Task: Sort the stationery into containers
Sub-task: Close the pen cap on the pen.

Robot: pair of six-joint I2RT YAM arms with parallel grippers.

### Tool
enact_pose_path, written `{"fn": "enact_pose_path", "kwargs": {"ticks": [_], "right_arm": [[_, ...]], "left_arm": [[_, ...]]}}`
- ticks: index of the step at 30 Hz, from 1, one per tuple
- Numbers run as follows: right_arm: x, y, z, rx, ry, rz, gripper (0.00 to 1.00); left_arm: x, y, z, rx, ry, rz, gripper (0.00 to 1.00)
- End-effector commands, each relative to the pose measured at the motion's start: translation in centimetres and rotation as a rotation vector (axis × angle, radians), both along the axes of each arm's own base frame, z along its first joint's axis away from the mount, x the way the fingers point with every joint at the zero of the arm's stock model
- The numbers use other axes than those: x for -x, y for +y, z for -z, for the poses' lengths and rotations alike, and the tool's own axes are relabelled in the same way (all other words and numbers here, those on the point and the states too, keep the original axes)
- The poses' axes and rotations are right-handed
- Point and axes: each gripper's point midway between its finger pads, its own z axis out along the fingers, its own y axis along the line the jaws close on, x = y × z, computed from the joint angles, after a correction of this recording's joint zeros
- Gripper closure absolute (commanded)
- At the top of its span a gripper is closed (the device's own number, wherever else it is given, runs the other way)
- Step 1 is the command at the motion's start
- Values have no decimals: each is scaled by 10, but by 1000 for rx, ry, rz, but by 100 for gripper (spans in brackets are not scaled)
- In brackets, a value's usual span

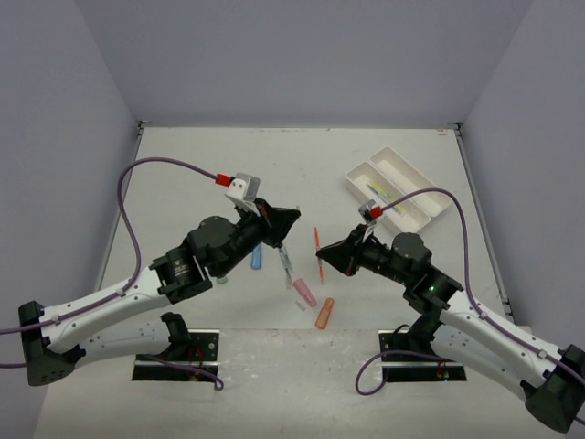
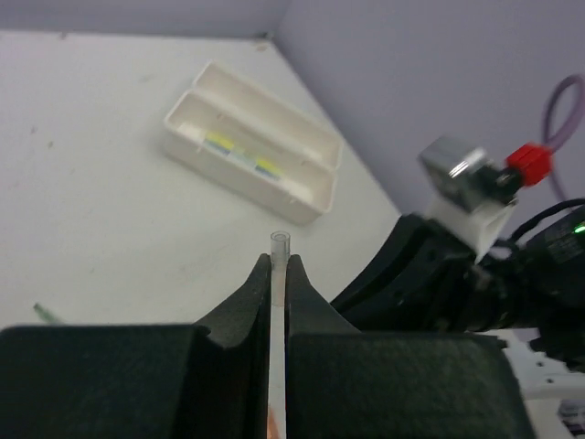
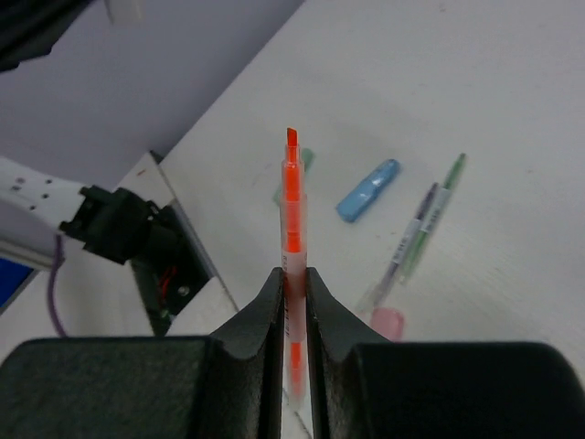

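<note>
A white tray (image 1: 430, 212), split lengthwise into two long compartments, sits on the bench (image 1: 183, 174) at the far right, angled. A thin yellow and blue item (image 2: 239, 154) lies in the compartment nearer the arms. The other compartment looks empty. Any print on the item is too small to read.

The left gripper (image 2: 280, 274) is closed on a thin clear cap (image 2: 279, 251), whose open tip sticks out past the fingertips. The right gripper (image 3: 292, 285) is closed on an orange highlighter (image 3: 291, 206) with a clear barrel, its chisel tip uncapped and pointing away from the camera.

The top view shows both arms reaching in over the middle of the bench, well apart from the tray. Loose on the bench below them are a stubby blue piece (image 1: 257, 257), a pink piece (image 1: 304, 293) and an orange piece (image 1: 324, 313).

The right wrist view adds two thin pens (image 3: 425, 219), one green and one purplish, lying side by side between the blue and pink pieces. Dark print on their barrels is too blurred to read.

Only the left wrist view shows the clear cap in its gripper.
</note>
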Motion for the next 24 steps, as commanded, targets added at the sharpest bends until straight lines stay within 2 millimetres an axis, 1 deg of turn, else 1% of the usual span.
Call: {"fn": "enact_pose_path", "kwargs": {"ticks": [1,3,7,9,13,19,24], "right_arm": [[33,26,-81,-240,-139,-125,100],[36,29,-88,-258,-141,-133,100],[41,35,-94,-276,-148,-167,100],[42,37,-99,-277,-167,-181,100],[42,38,-100,-263,-180,-184,100],[42,37,-105,-253,-195,-183,100],[40,35,-105,-245,-197,-165,100]], "left_arm": [[16,4,-87,182,-283,93,100],[22,4,-92,196,-300,124,100],[30,2,-93,199,-300,169,100],[31,3,-91,198,-294,171,100],[33,1,-88,192,-280,184,100],[31,-7,-71,151,-249,202,100],[30,-9,-62,142,-234,202,100]]}}
